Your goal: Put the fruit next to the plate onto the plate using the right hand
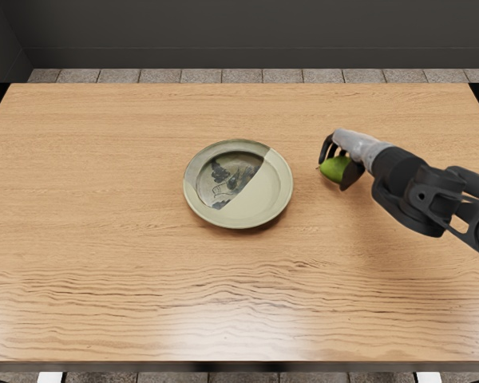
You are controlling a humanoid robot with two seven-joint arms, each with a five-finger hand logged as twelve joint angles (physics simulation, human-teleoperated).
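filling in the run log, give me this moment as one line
right hand: fingers curled around green fruit | fruit: right of plate, not on it | left arm: not in view

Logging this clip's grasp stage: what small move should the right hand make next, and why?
Probably a slight lift straight up: the right hand has its fingers curled around the green fruit, which sits low by the table, apart from the plate to its left. The plate holds no fruit yet.
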